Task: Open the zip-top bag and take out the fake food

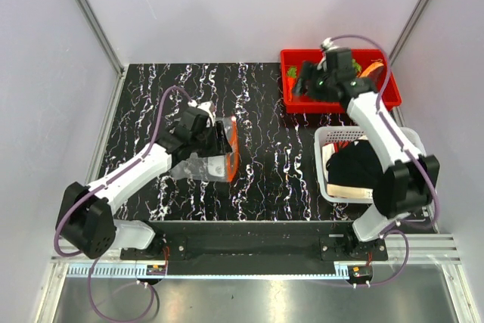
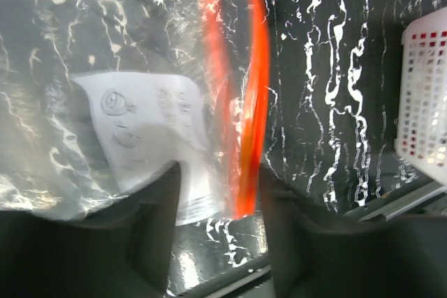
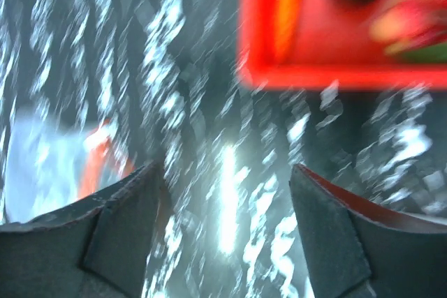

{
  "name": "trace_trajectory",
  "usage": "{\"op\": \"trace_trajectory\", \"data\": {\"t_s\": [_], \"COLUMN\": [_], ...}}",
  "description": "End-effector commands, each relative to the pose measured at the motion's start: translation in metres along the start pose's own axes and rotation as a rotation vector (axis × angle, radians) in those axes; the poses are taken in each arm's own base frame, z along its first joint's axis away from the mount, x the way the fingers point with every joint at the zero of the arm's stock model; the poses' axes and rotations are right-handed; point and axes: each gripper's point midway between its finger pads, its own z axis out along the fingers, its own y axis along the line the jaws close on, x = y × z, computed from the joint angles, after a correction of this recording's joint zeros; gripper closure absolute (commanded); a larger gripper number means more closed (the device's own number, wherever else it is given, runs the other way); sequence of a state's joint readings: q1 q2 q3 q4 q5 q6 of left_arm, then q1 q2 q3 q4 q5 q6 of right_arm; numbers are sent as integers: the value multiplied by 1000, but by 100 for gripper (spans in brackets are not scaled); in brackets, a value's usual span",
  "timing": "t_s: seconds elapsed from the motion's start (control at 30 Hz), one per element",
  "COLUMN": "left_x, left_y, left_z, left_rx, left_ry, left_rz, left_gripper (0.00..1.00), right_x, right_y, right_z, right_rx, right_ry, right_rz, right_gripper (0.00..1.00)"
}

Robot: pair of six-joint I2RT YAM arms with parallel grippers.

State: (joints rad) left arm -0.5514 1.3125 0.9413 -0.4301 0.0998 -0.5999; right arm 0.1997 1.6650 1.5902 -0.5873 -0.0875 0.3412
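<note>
On the black, white-veined table (image 1: 265, 111) the zip-top bag (image 1: 203, 166) lies left of centre, crinkled clear film with a glossy orange-red zip strip (image 2: 241, 102) and white paper label (image 2: 147, 137), left gripper (image 2: 220, 204) parted astride that strip, right gripper (image 3: 223, 193) spread wide and empty above the red tray (image 1: 299, 106) of fake food (image 1: 369, 70).

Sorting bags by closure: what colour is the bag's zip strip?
Orange-red zip strip, clearest in left wrist view.
</note>
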Motion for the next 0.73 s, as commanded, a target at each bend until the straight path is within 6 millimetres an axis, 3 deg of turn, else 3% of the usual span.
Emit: {"op": "trace_trajectory", "data": {"t_s": [0.0,0.03,0.07,0.1,0.13,0.17,0.27,0.37,0.43,0.47,0.5,0.53,0.57,0.6,0.63,0.67,0.7], "left_x": [-30,-34,-29,-29,-29,-18,0,11,11,8,10,4,1,-9,-10,-16,-21], "left_y": [-24,-28,-29,-32,-38,-40,-45,-50,-53,-55,-54,-60,-65,-77,-80,-86,-91], "left_z": [-21,-33,-37,-43,-57,-61,-81,-103,-114,-129,-132,-145,-157,-188,-202,-224,-268], "left_rx": [88,111,131,152,194,229,329,430,476,510,522,567,607,698,740,800,896], "left_ry": [-112,-143,-138,-148,-174,-153,-175,-239,-289,-346,-362,-415,-450,-562,-606,-681,-822], "left_rz": [15,21,26,30,39,41,24,29,34,24,18,23,18,40,47,48,59], "left_gripper": [24,20,19,12,12,11,7,1,1,1,1,1,1,1,1,1,1], "right_x": [54,60,73,93,95,109,135,165,166,179,182,173,180,180,166,162,148], "right_y": [45,57,69,70,78,91,102,92,93,89,91,100,105,110,119,119,121], "right_z": [-25,-39,-46,-49,-63,-70,-92,-99,-108,-109,-113,-127,-138,-151,-182,-198,-240], "right_rx": [-111,-143,-167,-170,-201,-242,-304,-312,-343,-360,-389,-457,-520,-574,-670,-708,-803], "right_ry": [59,51,65,98,81,104,137,190,164,189,190,135,152,147,61,18,-98], "right_rz": [-64,-73,-92,-87,-93,-118,-124,-76,-52,-52,-35,-28,-27,-28,-31,-26,-39], "right_gripper": [17,14,1,0,0,0,0,0,0,0,0,0,0,0,0,0,0]}}
